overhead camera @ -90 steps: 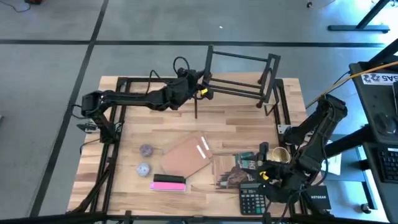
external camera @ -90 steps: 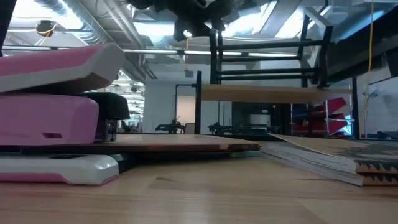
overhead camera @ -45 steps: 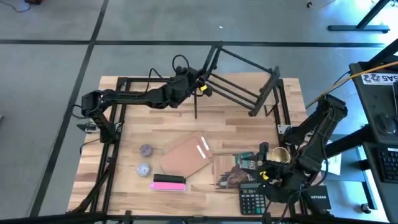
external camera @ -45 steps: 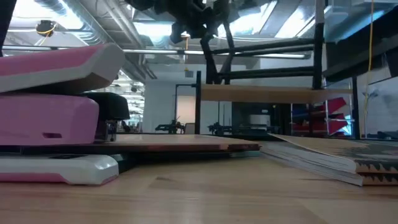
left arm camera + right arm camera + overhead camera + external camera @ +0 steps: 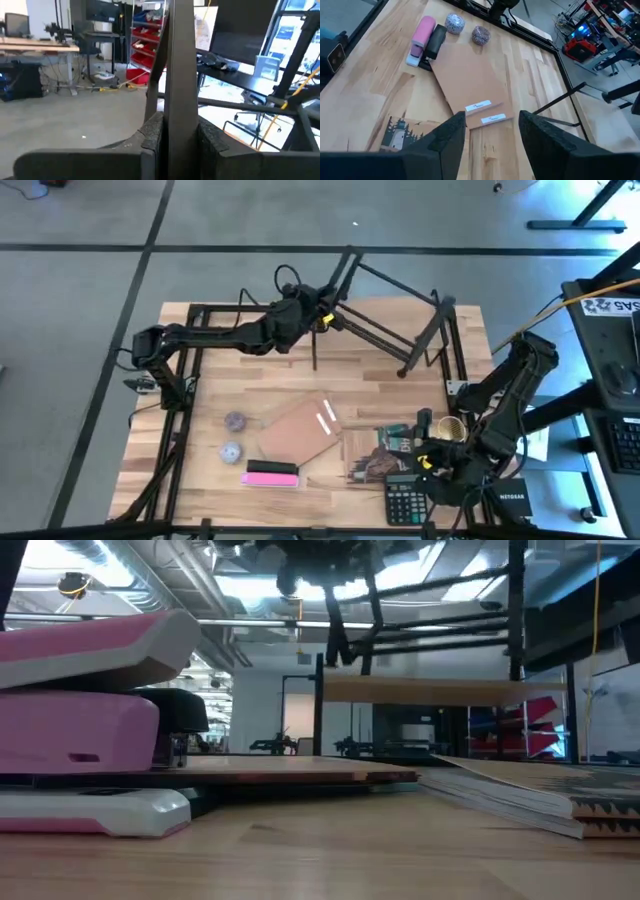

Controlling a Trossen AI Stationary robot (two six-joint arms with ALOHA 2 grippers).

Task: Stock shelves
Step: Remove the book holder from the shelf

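Left wrist view alone shows the left claw (image 5: 172,137) clamped on a post of the low black metal-bar rack (image 5: 179,65). The high view places that rack (image 5: 390,305) tilted above the far edge of the light wooden desk (image 5: 220,375), more skewed than a second ago. The right claw (image 5: 487,127) hovers open facing a flat brown cardboard folder (image 5: 470,82), probably holding nothing.
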